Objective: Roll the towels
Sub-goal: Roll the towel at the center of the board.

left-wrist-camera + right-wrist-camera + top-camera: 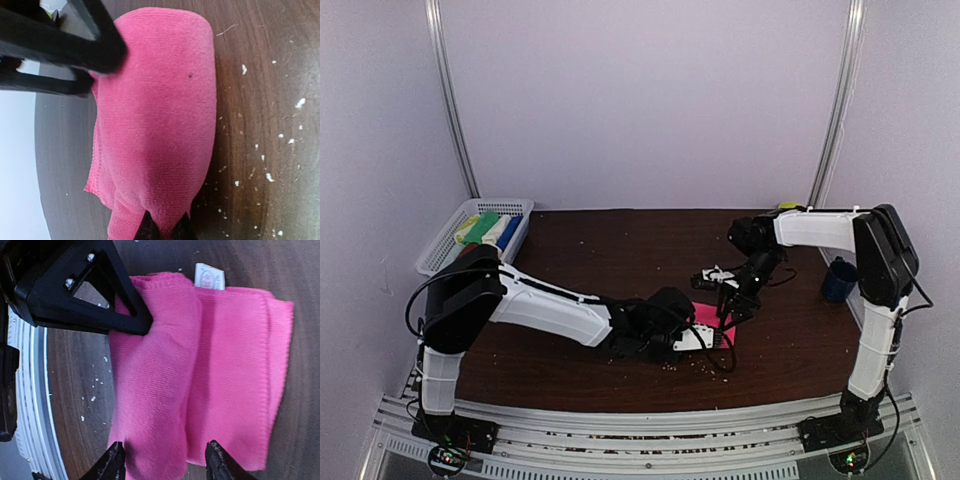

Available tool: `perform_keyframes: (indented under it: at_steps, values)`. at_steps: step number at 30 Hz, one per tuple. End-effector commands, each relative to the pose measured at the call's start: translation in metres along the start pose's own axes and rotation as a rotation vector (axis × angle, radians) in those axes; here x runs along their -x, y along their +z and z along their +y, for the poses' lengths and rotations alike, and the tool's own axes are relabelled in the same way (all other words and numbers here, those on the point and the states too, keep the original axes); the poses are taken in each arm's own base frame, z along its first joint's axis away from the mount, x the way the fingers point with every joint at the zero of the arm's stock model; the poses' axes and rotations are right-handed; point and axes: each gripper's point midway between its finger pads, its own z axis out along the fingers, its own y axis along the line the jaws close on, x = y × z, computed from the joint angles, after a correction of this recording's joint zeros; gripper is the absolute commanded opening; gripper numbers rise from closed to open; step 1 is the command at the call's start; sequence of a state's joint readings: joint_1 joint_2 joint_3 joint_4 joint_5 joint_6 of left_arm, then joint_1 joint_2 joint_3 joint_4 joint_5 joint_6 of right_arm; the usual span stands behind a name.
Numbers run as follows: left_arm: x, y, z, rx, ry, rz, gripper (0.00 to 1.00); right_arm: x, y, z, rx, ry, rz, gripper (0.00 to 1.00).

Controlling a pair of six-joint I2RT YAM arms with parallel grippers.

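A hot pink towel lies on the dark wood table, front centre, partly rolled. In the left wrist view the towel is a thick roll with a loose edge at its left. My left gripper is pinched shut on the roll's near end. In the right wrist view the towel shows a rolled part at left and a flat part with a white tag at right. My right gripper is open, with its jaws either side of the rolled part. Both grippers meet at the towel, the left and the right.
A white mesh basket at the back left holds green, cream and blue towels. A dark blue cup stands at the right edge. White crumbs are scattered on the table. The left gripper's black frame crowds the right wrist view.
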State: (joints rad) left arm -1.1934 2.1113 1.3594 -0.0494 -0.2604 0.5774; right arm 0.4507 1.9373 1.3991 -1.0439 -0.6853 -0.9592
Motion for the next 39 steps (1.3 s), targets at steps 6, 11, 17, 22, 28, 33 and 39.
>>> perform_keyframes:
  at_steps: [6, 11, 17, 22, 28, 33, 39]
  values:
    - [-0.012, 0.006, -0.02, -0.269, -0.146, 0.074, 0.0, 0.0, -0.042, -0.019, -0.436, -0.213, -0.058, 0.63]
    - [-0.009, 0.007, -0.014, -0.326, -0.192, 0.076, 0.0, -0.012, -0.06, -0.017, -0.652, -0.298, -0.088, 0.65]
    - [-0.008, 0.006, -0.001, -0.377, -0.255, 0.07, 0.0, -0.029, -0.068, 0.001, -0.784, -0.392, -0.106, 0.69]
    - [-0.011, 0.008, 0.007, -0.427, -0.302, 0.08, 0.03, -0.034, -0.066, 0.024, -0.798, -0.516, -0.128, 0.71]
    - [-0.015, 0.014, 0.008, -0.45, -0.318, 0.098, 0.03, -0.042, -0.05, 0.053, -0.735, -0.668, -0.156, 0.73]
    - [-0.011, 0.015, 0.005, -0.476, -0.332, 0.069, 0.03, -0.068, -0.02, 0.076, -0.639, -0.841, -0.088, 0.74]
    - [-0.007, 0.019, 0.006, -0.492, -0.338, 0.053, 0.03, -0.051, -0.016, 0.072, -0.684, -0.856, -0.124, 0.75]
